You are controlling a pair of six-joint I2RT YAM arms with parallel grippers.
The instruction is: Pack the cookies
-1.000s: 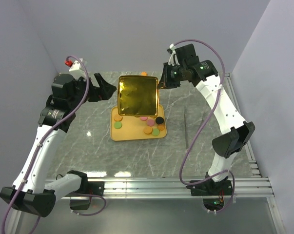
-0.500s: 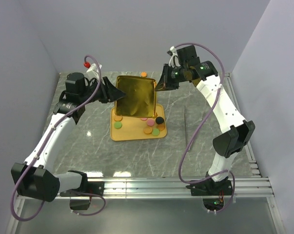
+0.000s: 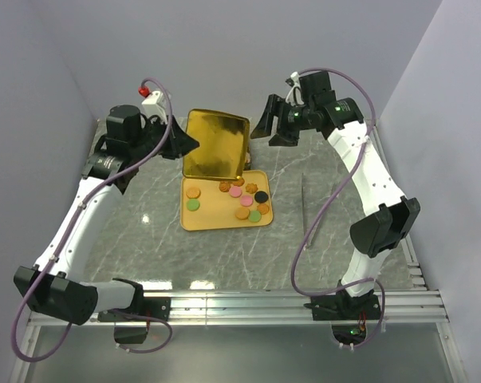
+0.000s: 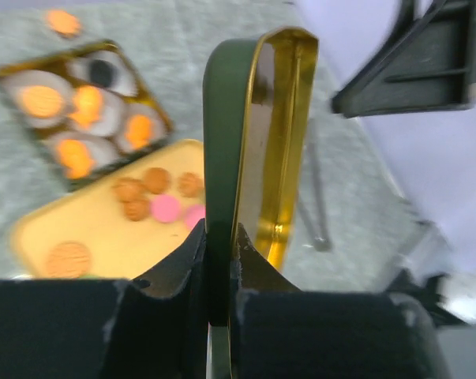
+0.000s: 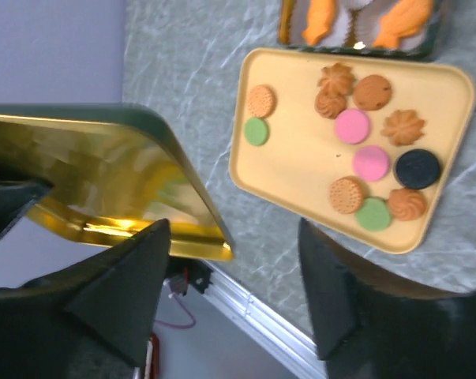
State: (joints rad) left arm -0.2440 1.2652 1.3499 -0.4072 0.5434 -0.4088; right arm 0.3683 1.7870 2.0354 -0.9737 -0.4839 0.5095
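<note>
Observe that the left gripper (image 3: 186, 144) is clamped on the left edge of the lid (image 3: 216, 145); the left wrist view shows both fingers (image 4: 174, 268) pressed against the thin rim from either side. The lid is held off the table (image 3: 144, 239) and tilted, with its gold inner face turned toward the overhead camera and its dark green outer face away. Note that the right gripper (image 3: 274, 128) stands with its jaws apart and grips nothing; it sits just beyond the lid's right edge, and from above you can see a gap between the two. Locate the cookies (image 3: 246, 200) on the tan tray (image 3: 212, 221), which lies flat on the table just in front of the lid. They lie mostly on the right half of the tray: two pink, one black, two green, and several orange and brown pieces, some of them flower-shaped. One orange and one green piece lie apart from the rest, near the tray's left edge. More orange pieces sit in white paper cups inside the tin (image 5: 356, 55), which rests on the table beside the far edge of the tray. A single orange cookie (image 3: 235, 121) lies on the table beyond the lid.
</note>
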